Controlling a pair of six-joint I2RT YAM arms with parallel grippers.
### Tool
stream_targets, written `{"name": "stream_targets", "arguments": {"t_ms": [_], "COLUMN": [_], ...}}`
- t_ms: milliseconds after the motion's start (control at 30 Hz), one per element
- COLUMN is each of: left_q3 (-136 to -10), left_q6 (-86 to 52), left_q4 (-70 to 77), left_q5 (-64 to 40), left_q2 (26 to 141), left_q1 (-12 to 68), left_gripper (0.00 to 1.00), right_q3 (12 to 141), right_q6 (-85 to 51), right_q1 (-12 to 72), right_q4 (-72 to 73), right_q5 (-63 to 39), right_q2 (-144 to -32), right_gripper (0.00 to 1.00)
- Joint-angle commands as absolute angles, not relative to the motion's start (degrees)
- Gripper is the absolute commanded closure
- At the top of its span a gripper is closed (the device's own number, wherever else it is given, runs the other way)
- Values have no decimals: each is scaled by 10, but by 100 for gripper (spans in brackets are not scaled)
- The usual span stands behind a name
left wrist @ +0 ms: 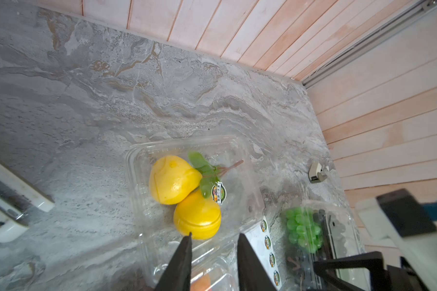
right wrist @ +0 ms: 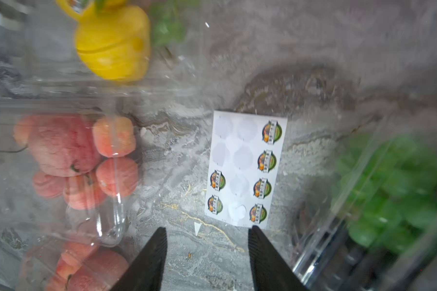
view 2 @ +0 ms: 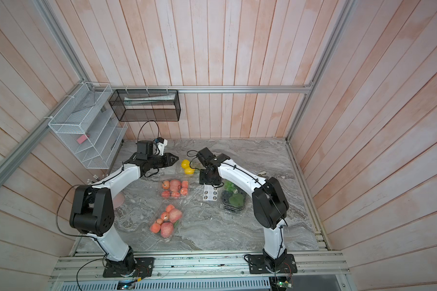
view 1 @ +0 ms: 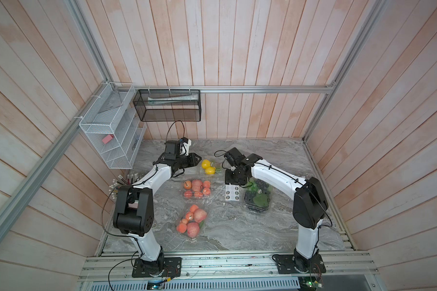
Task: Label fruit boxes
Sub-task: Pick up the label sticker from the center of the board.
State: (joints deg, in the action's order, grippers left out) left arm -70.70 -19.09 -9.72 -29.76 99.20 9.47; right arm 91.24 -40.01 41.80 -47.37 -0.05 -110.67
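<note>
Two grippers empty: left narrow gap at yellow-fruit box edge, right wide above sheet, grape box just beside. My worry: sheet loose on table, may lift whole or slide on peel; sticker may fold on itself.

Nothing legible anywhere. Six round stickers on the white sheet, each crossed by a pale banner of characters too blurred to read. Same design on one sticker atop the yellow-fruit box, equally unreadable.
</note>
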Motion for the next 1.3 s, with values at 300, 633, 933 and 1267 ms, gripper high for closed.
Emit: {"name": "stream_targets", "arguments": {"t_ms": [300,633,933,1267], "left_q3": [-666,-657,-658,-653], "left_q6": [-187,-186,-191,-189], "left_q4": [-95,-93,-83,-84], "left_q5": [-298,-299,-301,-298], "left_q2": [955,953,960,961], "left_q1": [94,94,95,94], "left_gripper": [66,66,66,66], "right_q3": [947,947,906,856], "right_q6": [-432,-435,-428,-431], "right_q1": [445,445,439,432], "right_q4": [-477,-487,-460,-435], "right_q5": [60,102,75,54], "right_q2": [-1199,-1228,-1243,-1252], "right_gripper": [22,22,22,39]}}
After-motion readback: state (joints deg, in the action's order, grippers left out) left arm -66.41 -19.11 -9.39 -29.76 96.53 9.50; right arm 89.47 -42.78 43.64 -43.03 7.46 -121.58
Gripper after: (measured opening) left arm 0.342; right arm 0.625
